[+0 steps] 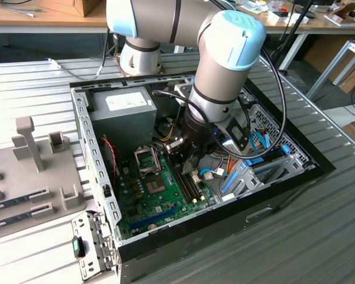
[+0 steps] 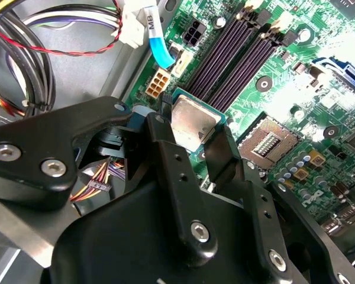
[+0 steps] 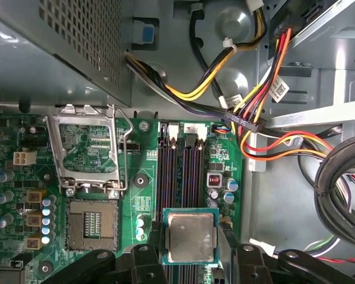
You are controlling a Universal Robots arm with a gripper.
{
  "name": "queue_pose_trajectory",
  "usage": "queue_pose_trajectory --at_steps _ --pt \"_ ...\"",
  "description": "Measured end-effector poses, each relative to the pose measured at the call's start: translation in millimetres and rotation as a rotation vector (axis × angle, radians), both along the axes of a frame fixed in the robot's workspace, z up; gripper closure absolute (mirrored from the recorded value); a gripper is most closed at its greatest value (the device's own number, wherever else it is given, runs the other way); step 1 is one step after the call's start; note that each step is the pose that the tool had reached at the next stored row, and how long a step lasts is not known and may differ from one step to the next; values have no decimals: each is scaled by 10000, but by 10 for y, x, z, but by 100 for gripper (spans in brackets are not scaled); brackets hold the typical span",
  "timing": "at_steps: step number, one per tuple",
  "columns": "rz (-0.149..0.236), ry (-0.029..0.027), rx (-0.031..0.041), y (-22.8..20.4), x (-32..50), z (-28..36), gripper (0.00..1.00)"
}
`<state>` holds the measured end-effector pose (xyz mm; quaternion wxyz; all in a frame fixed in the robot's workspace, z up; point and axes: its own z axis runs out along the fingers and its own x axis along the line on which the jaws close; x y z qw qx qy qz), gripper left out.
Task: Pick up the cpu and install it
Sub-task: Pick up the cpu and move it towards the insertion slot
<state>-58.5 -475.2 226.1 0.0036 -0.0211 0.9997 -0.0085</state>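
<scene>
The cpu (image 3: pixel 190 235), a silvery square chip with a green rim, is clamped flat between my black fingers (image 3: pixel 153 239). The gripper (image 3: pixel 190 251) is shut on it, hovering over the dark memory slots (image 3: pixel 180 157) of the green motherboard (image 3: pixel 145 204). In the second wrist view the cpu (image 2: pixel 193 121) sits between the same two fingers (image 2: pixel 165 142) of the gripper (image 2: pixel 195 142). The open socket (image 3: pixel 92 222) lies beside the chip, with its metal frame (image 3: pixel 86 148) flipped up. In the exterior view the gripper (image 1: pixel 186 163) is inside the computer case, to the exterior view's right of the socket (image 1: pixel 155 185).
The grey power supply (image 1: pixel 121 112) fills the case's back corner. Bundled cables (image 3: pixel 254 106) run beside the memory slots. A blue drive cage (image 1: pixel 251 171) stands at the exterior view's right. Outside the case, a grey fixture (image 1: pixel 29 142) stands on the exterior view's left.
</scene>
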Motion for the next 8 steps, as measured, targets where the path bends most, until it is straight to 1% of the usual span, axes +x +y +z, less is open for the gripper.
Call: queue_pose_trajectory --at_steps 8 --pt "0 -1 0 0 0 -42 53"
